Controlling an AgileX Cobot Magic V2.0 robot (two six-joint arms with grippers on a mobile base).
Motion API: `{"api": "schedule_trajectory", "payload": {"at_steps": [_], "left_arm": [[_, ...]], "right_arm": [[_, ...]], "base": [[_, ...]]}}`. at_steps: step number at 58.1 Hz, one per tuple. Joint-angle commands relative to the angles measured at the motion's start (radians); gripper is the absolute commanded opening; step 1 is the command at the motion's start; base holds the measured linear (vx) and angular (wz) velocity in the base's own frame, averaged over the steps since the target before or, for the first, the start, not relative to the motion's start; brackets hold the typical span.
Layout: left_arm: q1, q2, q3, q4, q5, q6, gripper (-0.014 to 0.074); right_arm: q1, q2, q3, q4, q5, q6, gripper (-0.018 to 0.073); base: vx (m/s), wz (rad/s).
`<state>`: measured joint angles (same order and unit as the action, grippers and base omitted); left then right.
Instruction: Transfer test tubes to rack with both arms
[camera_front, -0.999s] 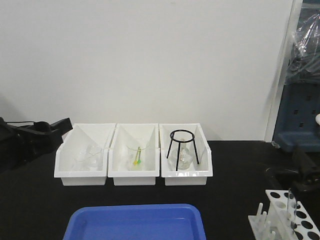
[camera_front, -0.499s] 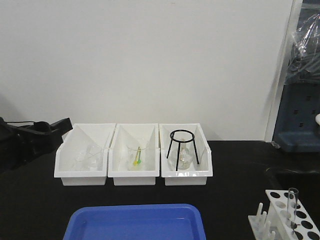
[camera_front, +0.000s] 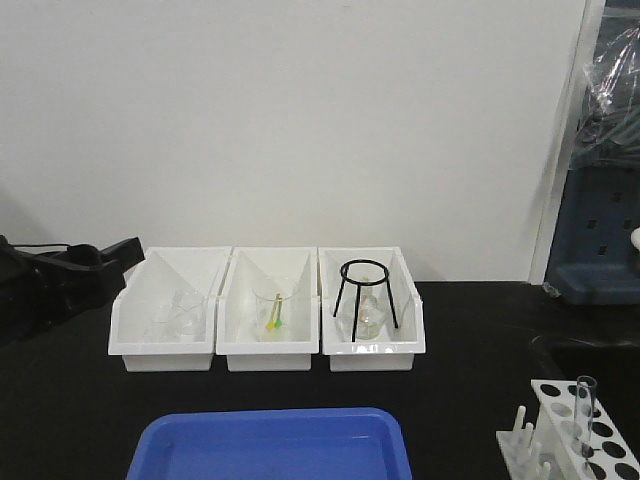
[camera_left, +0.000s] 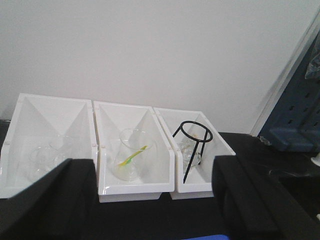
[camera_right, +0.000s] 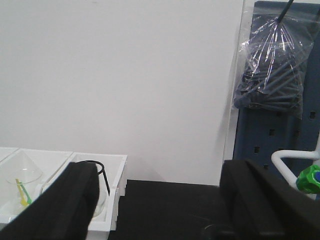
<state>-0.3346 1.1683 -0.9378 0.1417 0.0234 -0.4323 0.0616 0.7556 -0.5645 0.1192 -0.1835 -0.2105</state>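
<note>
One clear test tube (camera_front: 585, 398) stands upright in the white rack (camera_front: 560, 445) at the bottom right of the front view. My left arm (camera_front: 60, 280) rests at the left edge, beside the bins. In the left wrist view my left gripper (camera_left: 150, 165) is open, its dark fingers (camera_left: 55, 200) wide apart with nothing between them, facing the bins. My right gripper (camera_right: 160, 172) is also open and empty, raised above the black table and facing the wall. The right arm is outside the front view.
Three white open-front bins (camera_front: 268, 352) sit in a row at the back, holding beakers (camera_front: 178, 318), a flask with a yellow-green stick (camera_front: 274, 312), and a black tripod ring (camera_front: 364, 290). A blue tray (camera_front: 270, 445) lies at the front. Blue pegboard (camera_front: 600, 230) stands on the right.
My right gripper, beside the rack and tube one second ago, has pulled out of the front view. The tube stays standing in the rack. The left arm has not moved.
</note>
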Motion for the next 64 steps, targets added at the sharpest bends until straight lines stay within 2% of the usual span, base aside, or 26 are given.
{"api": "schedule_trajectory", "payload": {"at_steps": [1, 9, 14, 21, 30, 39, 48, 53, 55, 61, 64], "left_arm": [[0.018, -0.047, -0.035, -0.003, -0.037, 0.068, 0.0576], [0.046, -0.116, -0.033, -0.005, 0.094, 0.218, 0.0500], [0.064, -0.175, -0.002, -0.006, 0.131, 0.321, 0.0409], [0.093, -0.287, 0.132, -0.013, 0.040, 0.432, 0.0242], [0.172, -0.500, 0.402, -0.013, -0.134, 0.441, 0.0002], [0.244, -0.753, 0.627, -0.014, -0.133, 0.416, -0.0006], [0.309, -0.976, 0.770, -0.014, -0.106, 0.403, -0.0004], [0.322, -1.087, 0.835, -0.019, -0.105, 0.396, -0.0004], [0.325, -1.121, 0.864, -0.034, -0.105, 0.396, -0.0004], [0.327, -1.201, 0.947, -0.142, -0.116, 0.396, -0.0004], [0.327, -1.183, 0.936, -0.194, -0.046, 0.397, -0.0004]], "right_arm": [[-0.003, -0.006, -0.034, -0.011, -0.079, -0.011, 0.0566], [-0.003, -0.006, -0.034, -0.011, -0.079, -0.011, 0.0566], [-0.003, -0.006, -0.034, -0.011, -0.079, -0.011, 0.0566], [-0.003, -0.006, -0.034, -0.011, -0.079, -0.011, 0.0566], [-0.003, -0.006, -0.034, -0.011, -0.076, -0.011, 0.0566], [-0.003, -0.006, -0.034, -0.011, -0.078, -0.011, 0.0566], [-0.003, -0.006, -0.034, -0.011, -0.079, -0.011, 0.0566], [-0.003, -0.006, -0.034, -0.011, -0.079, -0.011, 0.0566], [-0.003, -0.006, -0.034, -0.011, -0.079, -0.011, 0.0566], [-0.003, -0.006, -0.034, -0.011, -0.081, -0.011, 0.0566], [-0.003, -0.006, -0.034, -0.011, -0.071, -0.011, 0.0566]], "base": [[0.00, 0.00], [0.00, 0.00], [0.00, 0.00], [0.00, 0.00], [0.00, 0.00], [0.00, 0.00], [0.00, 0.00], [0.00, 0.00], [0.00, 0.00], [0.00, 0.00], [0.00, 0.00]]}}
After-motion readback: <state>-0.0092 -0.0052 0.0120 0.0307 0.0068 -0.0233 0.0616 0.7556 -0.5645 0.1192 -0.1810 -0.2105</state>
